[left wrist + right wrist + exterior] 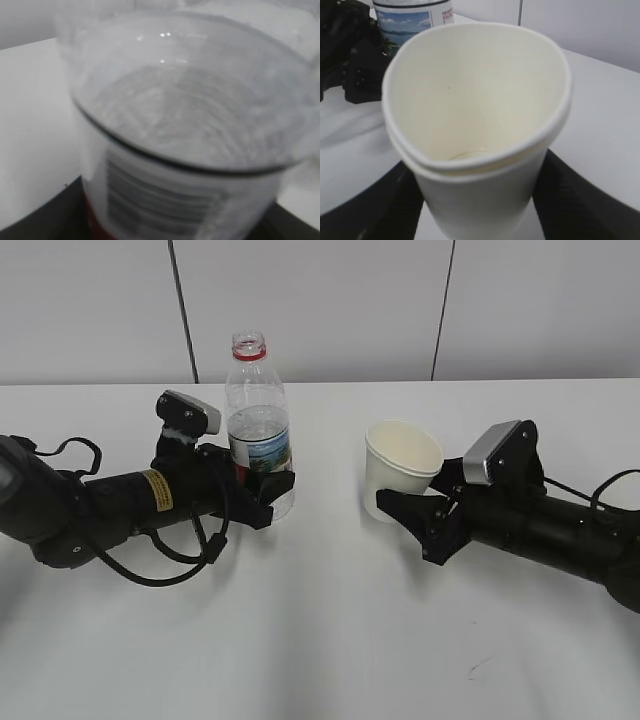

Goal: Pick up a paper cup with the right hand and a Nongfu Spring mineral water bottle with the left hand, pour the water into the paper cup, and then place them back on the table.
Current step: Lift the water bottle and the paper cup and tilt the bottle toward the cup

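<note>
Left black gripper (pixel 262 490) clamps the clear ribbed water bottle (pixel 258 420), centre-left, upright, ready to lift. Right black gripper (pixel 415 508) squeezes the off-white paper cup (pixel 398 468), rim deformed oval.

Tabletop layout: bottle left, cup right, bottle upright, cup tilted.

Tall clear ribbed plastic water bottle (pixel 257 425) stands on the large flat white table (pixel 320 640), left of the small tapered paper cup (pixel 398 470). Left black gripper (pixel 262 490) reaches in from the left around the bottle's lower part; right black gripper (pixel 415 515) reaches from the right around the cup's base.

Clear glossy plastic bottle (pixel 258 430), matt paper cup (pixel 398 466)
</note>
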Motion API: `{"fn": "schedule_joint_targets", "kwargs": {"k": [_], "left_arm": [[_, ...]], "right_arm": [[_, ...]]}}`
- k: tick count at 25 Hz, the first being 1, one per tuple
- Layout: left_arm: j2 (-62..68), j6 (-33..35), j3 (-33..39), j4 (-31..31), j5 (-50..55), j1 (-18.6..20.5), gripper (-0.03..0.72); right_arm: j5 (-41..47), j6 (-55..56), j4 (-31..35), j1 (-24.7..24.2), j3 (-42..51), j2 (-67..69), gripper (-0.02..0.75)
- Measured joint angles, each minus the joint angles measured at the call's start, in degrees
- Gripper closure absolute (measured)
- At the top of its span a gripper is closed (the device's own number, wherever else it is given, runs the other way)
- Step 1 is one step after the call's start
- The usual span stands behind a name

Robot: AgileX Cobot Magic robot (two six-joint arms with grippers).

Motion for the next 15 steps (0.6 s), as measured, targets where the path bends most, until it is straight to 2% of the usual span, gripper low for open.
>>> {"fn": "schedule_joint_targets", "kwargs": {"k": [4, 7, 10, 15], "left_arm": [[-1.44, -0.05, -0.06, 1.79, 2.87, 0.0, 0.328], [-3.65, -0.05, -0.06, 4.09, 7.13, 0.0, 0.36], [-6.12, -0.05, 0.11, 5.33, 11.1, 0.0, 0.372], [-11.41, 1.38, 0.11, 5.45, 14.8, 0.0, 0.376]], "right_arm": [[0.15, 0.85, -1.62, 0.0, 0.0, -2.35, 0.265], [3.78, 1.97, -2.66, 0.0, 0.0, -4.13, 0.265], [7.33, 2.88, -4.07, 0.0, 0.0, -4.97, 0.265], [8.12, 5.12, -7.86, 0.0, 0.0, -5.1, 0.265]]}}
